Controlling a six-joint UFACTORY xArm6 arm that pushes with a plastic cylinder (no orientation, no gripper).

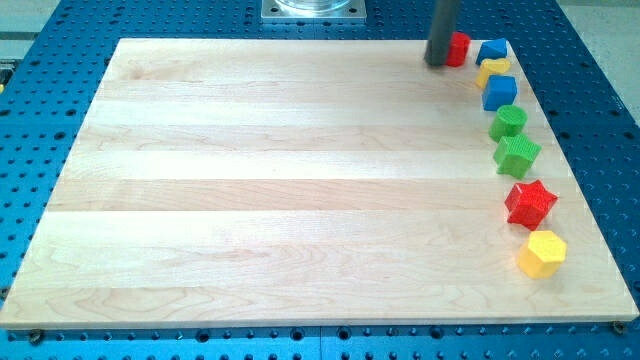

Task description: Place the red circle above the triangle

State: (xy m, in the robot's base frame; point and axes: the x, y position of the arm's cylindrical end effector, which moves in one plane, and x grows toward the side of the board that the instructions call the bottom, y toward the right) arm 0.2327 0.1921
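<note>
The red circle [458, 48] stands at the board's top right, touching or almost touching my tip [437, 63] on the tip's right side. The blue triangle [492, 50] lies just right of the red circle, near the board's top edge. My rod comes down from the view's top and partly hides the red circle's left side.
Down the right edge stand a yellow block [493, 69], a blue cube [499, 92], a green circle [508, 121], a green block [517, 155], a red star [530, 203] and a yellow hexagon [542, 252]. The wooden board [280, 180] rests on a blue perforated table.
</note>
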